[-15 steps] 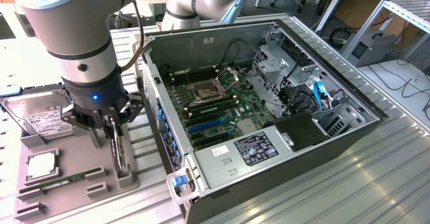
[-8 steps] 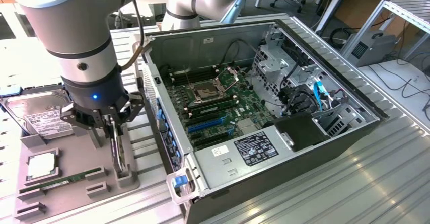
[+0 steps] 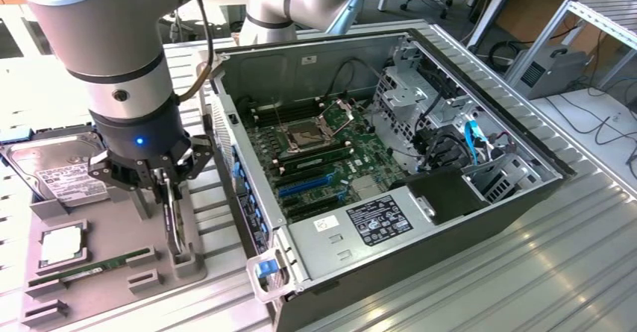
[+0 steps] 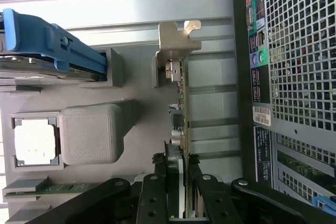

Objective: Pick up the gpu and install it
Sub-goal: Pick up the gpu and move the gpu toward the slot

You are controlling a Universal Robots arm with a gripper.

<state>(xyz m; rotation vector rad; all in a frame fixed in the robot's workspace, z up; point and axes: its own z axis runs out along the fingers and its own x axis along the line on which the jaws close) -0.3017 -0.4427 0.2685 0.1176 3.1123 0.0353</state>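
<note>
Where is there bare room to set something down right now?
Free: the ribbed table on the exterior view's right of the computer case. Crowded: the gray tray, holding hard drive, CPU, RAM stick and the gpu with the gripper on it.

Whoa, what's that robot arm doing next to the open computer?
The robot arm has its fingers closed on the gpu, a thin card standing on edge in its slot on the grey tray. The card looks seated there, not lifted out yet. The open computer case sits right beside the tray.
</note>
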